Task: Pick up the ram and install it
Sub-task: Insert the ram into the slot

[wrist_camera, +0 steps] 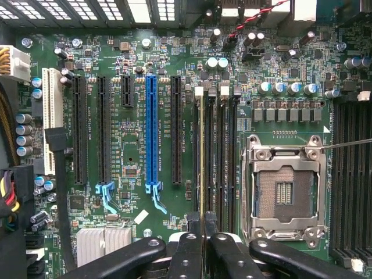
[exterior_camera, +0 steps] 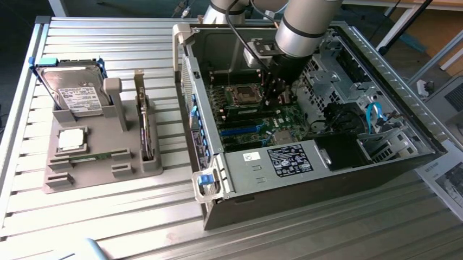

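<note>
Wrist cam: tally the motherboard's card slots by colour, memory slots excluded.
White slot: 1
Blue slot: 1
Black slots: 4
Total: 6

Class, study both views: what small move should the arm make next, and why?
Probably a short, straight push down without letting go. The gripper is shut on the ram, whose thin edge lies along the memory slot next to a black expansion slot, its end level with the white latch. Whether it is fully seated I cannot tell, so pressing seems safer than releasing.
</note>
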You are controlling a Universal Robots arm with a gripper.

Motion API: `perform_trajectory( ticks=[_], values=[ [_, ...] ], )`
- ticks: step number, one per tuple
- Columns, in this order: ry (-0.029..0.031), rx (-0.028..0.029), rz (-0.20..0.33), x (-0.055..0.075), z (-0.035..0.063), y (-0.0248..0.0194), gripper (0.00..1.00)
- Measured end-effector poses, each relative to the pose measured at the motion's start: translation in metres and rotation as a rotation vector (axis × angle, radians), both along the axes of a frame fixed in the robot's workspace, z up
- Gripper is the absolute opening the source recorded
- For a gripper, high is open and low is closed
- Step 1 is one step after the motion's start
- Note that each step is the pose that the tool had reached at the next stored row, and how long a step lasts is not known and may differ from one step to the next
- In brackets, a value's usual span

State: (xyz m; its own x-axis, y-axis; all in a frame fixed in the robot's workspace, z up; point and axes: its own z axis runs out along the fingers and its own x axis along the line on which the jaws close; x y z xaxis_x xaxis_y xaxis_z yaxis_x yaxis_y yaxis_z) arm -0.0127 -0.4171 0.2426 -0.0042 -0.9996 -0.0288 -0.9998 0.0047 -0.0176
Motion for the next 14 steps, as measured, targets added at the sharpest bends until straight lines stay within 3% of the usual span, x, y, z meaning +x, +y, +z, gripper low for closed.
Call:
perform_trajectory(
  ticks=[14],
  values=[
    [-0.0018, -0.0001, 0.0, -0.0002, -0.0025, 0.0, 0.12]
  ],
)
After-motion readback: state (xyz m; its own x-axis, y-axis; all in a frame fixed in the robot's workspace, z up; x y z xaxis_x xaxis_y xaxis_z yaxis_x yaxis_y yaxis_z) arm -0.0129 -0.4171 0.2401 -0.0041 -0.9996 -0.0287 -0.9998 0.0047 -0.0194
